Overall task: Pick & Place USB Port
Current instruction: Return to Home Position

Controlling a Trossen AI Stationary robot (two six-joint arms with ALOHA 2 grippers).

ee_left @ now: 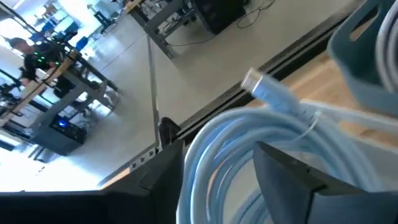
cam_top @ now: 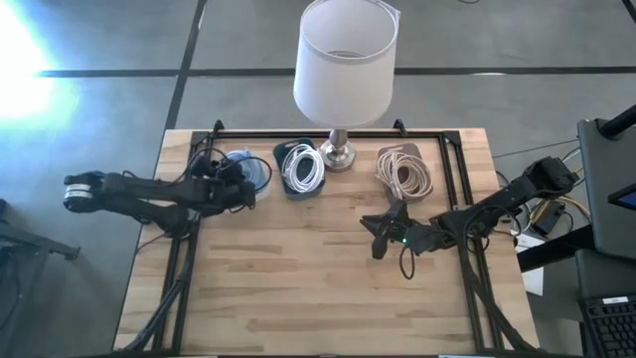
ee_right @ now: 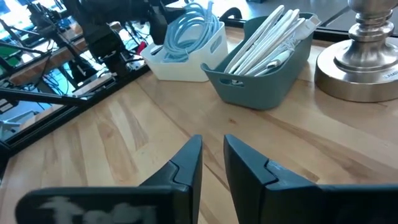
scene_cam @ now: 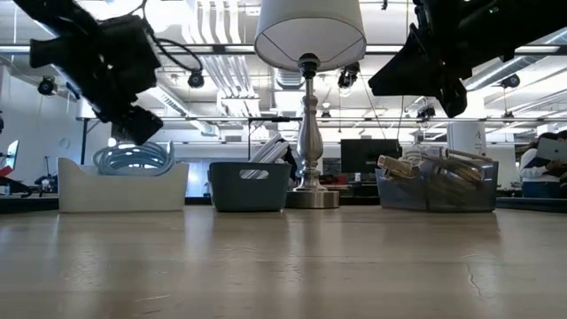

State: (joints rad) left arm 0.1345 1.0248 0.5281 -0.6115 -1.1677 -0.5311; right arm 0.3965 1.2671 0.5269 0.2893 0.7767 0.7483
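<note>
A coil of light blue USB cable lies in a white bin at the table's far left; its metal plug sticks out of the coil. My left gripper is open above that bin. My right gripper hovers over the bare wood right of the table's middle. Its fingers are almost together with nothing between them. My left gripper is above the blue coil's upper loops, slanting down from the table's left. The coil lies beyond the gap between the fingers. I cannot tell whether the fingers touch it. The coil rests in the white bin.
A teal bin with white cable and a clear bin with beige cable stand along the far edge. Between them stands a lamp with a metal base and a white shade. The near half of the table is bare wood.
</note>
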